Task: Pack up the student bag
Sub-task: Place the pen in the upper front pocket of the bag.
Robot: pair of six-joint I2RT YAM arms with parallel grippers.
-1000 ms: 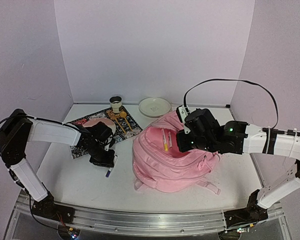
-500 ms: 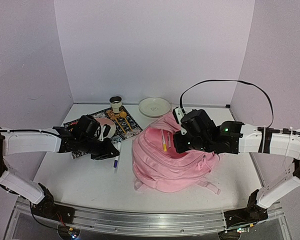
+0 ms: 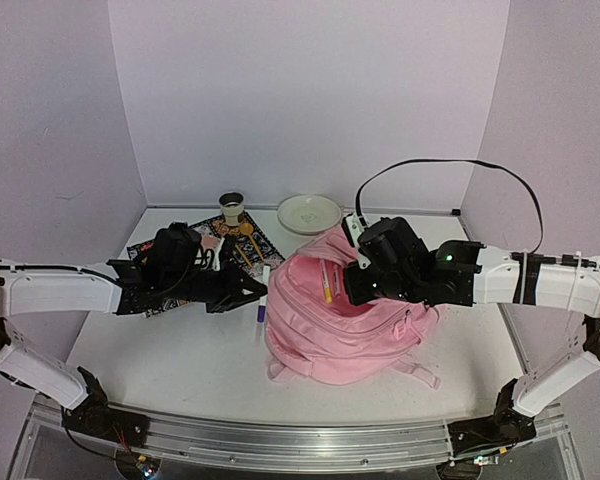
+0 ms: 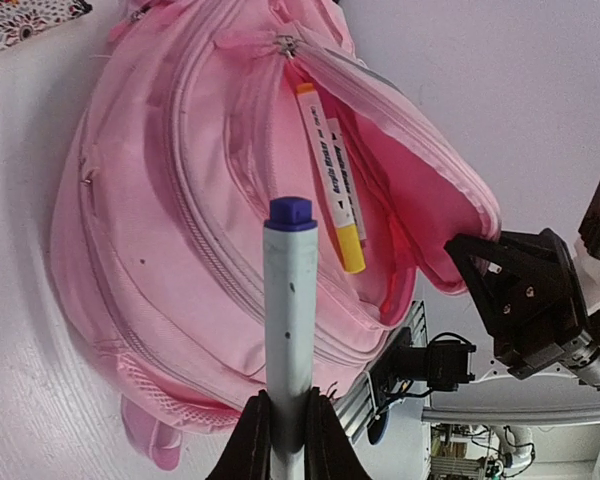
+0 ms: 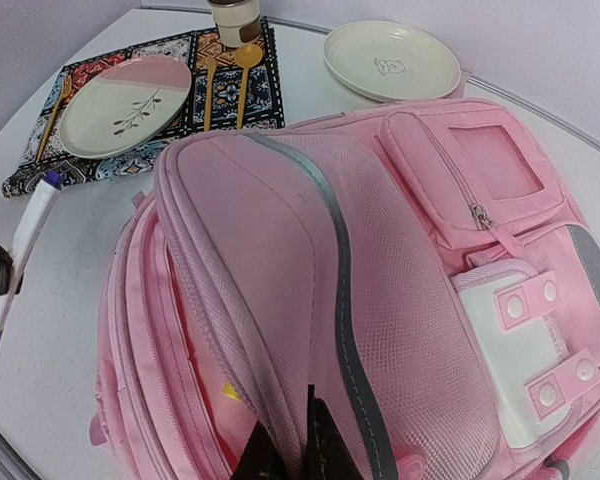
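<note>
From above, the bag (image 3: 340, 330) lies centre-right on the table, its mouth gaping. Just left of it, the left gripper (image 3: 252, 292) is clamped on a marker (image 3: 265, 277). The right gripper (image 3: 363, 284) pinches the bag's upper edge.

In the left wrist view, the marker stands up from bottom centre, its blue cap over the open bag. A yellow-tipped pen (image 4: 329, 176) lies inside.

In the right wrist view, the fingers (image 5: 263, 447) at bottom centre nip the raised flap (image 5: 280, 240). A mat (image 5: 215, 95) and a plate (image 5: 392, 60) sit along the top.
</note>
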